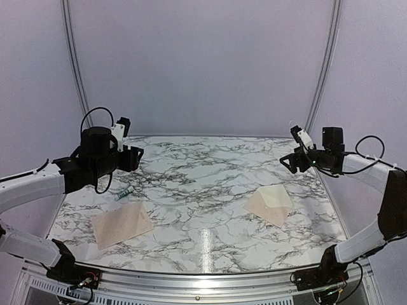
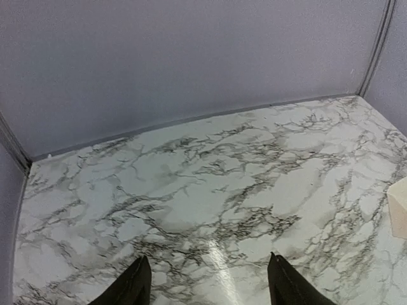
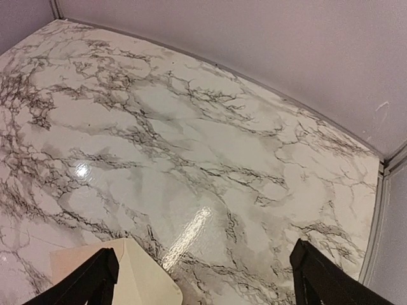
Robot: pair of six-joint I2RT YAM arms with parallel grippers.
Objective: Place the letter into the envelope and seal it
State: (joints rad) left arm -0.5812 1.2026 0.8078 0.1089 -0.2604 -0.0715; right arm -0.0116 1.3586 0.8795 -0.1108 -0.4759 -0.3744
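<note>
The letter (image 1: 121, 223), a plain flat peach sheet, lies at the near left of the marble table (image 1: 203, 184). The envelope (image 1: 269, 203), cream with its triangular flap raised, lies at the right; its flap tip shows in the right wrist view (image 3: 137, 279) and its edge in the left wrist view (image 2: 399, 206). My left gripper (image 1: 130, 157) hovers open and empty above the table behind the letter; its fingertips (image 2: 138, 279) stand wide apart. My right gripper (image 1: 289, 162) hovers open and empty behind the envelope.
A small glue stick (image 1: 124, 192) lies on the table just behind the letter. Grey walls enclose the table at the back and sides. A metal rail (image 1: 203, 279) runs along the near edge.
</note>
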